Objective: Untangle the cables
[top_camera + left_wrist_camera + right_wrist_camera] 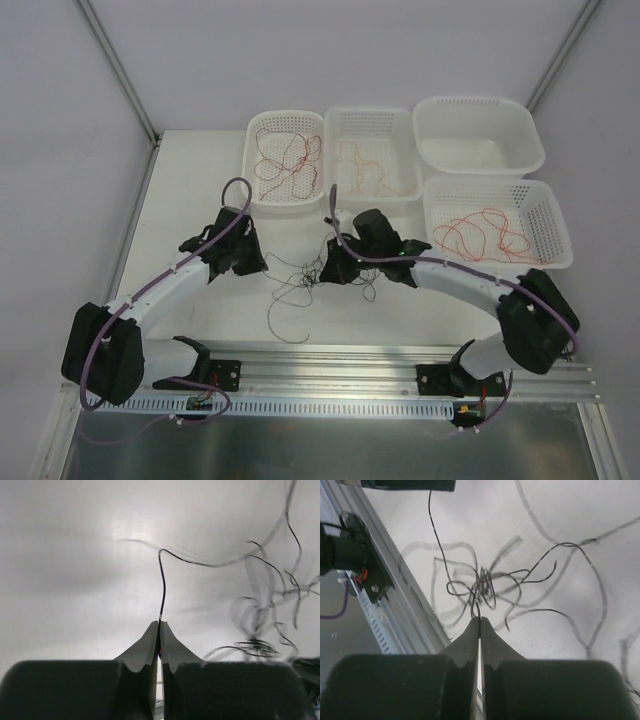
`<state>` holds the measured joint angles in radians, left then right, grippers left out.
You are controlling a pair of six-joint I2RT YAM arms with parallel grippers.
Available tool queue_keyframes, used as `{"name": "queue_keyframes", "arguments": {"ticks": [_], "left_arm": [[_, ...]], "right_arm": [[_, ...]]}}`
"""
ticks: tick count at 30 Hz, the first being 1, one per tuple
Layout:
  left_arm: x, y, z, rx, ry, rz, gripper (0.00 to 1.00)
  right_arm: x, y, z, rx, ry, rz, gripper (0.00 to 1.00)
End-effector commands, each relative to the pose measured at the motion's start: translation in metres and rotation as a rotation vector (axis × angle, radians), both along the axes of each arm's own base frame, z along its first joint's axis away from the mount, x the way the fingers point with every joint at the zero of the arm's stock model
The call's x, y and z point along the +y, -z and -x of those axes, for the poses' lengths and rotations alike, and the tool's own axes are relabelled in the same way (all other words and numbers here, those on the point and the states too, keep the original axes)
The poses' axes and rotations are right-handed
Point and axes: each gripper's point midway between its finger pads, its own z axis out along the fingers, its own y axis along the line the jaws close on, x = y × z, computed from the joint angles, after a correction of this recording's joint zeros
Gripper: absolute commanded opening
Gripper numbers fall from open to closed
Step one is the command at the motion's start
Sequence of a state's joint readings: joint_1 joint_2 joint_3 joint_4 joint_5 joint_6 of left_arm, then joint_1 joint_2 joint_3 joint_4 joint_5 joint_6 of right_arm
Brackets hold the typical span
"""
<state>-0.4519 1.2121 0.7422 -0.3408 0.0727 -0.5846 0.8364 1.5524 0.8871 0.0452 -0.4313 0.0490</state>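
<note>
A knotted clump of thin black cables (308, 276) lies on the white table between my two grippers, with loose strands trailing toward the near edge. My left gripper (263, 267) is just left of the clump. In the left wrist view its jaws (160, 623) are shut on a single black strand (162, 585) that runs up and right toward the tangle (260, 645). My right gripper (326, 274) is at the clump's right side. In the right wrist view its jaws (480, 618) are shut on a strand at the edge of the knot (484, 586).
Four white baskets stand at the back. The left one (260, 190) holds dark red wires, the middle one (345, 125) orange wires, the back right one (478, 140) nothing, and the near right one (545, 225) bright red wires. An aluminium rail (330, 365) runs along the near edge.
</note>
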Motion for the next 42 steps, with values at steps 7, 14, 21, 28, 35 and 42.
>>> {"name": "queue_keyframes", "arguments": {"ticks": [7,14,21,28,35,42], "left_arm": [[0.084,0.02,-0.011,0.051,-0.241,-0.128,0.0],[0.105,0.008,-0.017,0.025,-0.308,-0.141,0.0],[0.142,-0.006,-0.018,-0.001,-0.369,-0.249,0.0],[0.206,-0.074,-0.04,-0.15,-0.531,-0.369,0.0],[0.241,-0.103,-0.041,-0.194,-0.624,-0.418,0.0],[0.2,-0.099,-0.046,-0.208,-0.476,-0.237,0.0]], "right_arm": [[-0.127,-0.171,-0.032,-0.316,0.29,-0.192,0.01],[-0.18,-0.237,-0.039,-0.423,0.483,-0.223,0.01],[-0.215,-0.299,-0.04,-0.547,0.598,-0.233,0.01],[-0.25,-0.388,-0.046,-0.718,0.731,-0.245,0.01],[-0.225,-0.41,-0.033,-0.69,0.608,-0.373,0.01],[-0.182,-0.339,-0.044,-0.434,0.449,-0.397,0.01]]}}
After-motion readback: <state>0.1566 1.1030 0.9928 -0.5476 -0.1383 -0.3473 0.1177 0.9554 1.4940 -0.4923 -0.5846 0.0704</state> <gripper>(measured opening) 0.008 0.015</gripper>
